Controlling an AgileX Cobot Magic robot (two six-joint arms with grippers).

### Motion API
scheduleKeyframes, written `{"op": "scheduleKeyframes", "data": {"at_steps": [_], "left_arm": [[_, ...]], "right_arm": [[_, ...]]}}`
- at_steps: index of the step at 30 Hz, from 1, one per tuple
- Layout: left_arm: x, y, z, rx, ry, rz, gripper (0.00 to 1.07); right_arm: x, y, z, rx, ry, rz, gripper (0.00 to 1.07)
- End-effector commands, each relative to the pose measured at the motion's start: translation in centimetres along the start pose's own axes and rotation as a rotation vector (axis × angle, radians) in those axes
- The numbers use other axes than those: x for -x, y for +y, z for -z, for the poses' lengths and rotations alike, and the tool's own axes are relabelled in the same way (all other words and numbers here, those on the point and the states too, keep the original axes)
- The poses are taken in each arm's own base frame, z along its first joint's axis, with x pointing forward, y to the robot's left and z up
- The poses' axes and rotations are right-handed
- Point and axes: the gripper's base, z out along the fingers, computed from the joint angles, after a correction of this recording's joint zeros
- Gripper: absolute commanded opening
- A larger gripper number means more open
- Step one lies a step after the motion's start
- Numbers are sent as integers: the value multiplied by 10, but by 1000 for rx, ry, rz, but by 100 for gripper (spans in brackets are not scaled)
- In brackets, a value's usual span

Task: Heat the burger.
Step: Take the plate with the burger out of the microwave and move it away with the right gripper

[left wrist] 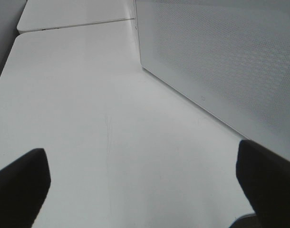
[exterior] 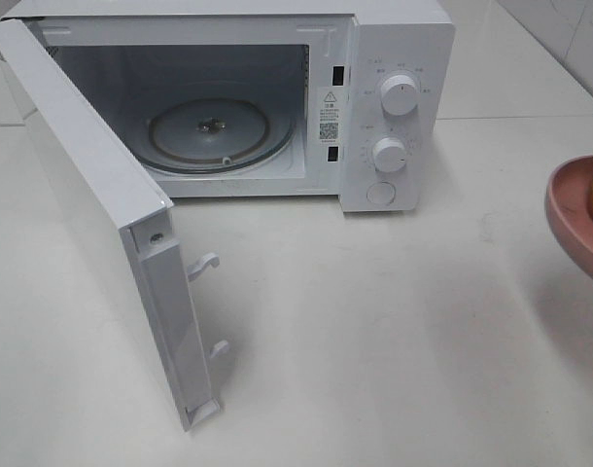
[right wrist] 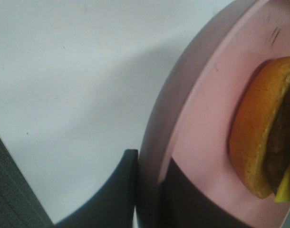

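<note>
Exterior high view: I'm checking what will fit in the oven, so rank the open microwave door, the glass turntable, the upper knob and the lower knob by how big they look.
1. microwave door, though it swings nearest the camera
2. glass turntable
3. upper knob and lower knob look alike; I would not rank them.

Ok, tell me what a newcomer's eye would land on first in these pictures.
First the white microwave at the back of the table, its door swung wide open toward the left and the glass turntable bare inside. Next the pink plate at the far right edge, held off the table with the burger on it; the right gripper is clamped on its rim. The left gripper hangs open beside the door.
</note>
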Motion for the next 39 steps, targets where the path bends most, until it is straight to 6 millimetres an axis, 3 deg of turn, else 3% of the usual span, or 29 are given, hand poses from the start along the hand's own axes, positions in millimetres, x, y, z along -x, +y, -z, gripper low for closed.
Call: {"op": "scheduleKeyframes", "data": {"at_steps": [1, 10, 17, 22, 30, 39], "left_arm": [[-1, 0, 2, 4, -31, 3, 100], [-1, 0, 2, 4, -31, 3, 100], [-1, 0, 2, 4, -31, 3, 100], [-1, 0, 2, 4, -31, 3, 100], [-1, 0, 2, 4, -31, 3, 100], [-1, 0, 2, 4, -31, 3, 100]], "right_arm": [[-7, -9, 3, -93, 52, -83, 0], [-18, -10, 4, -124, 180, -280, 1], [-15, -11, -5, -120, 319, -389, 1], [-2, -13, -23, -160, 422, -554, 1], [10, -14, -39, -181, 504, -619, 1], [47, -29, -63, -230, 488, -762, 2]]}}
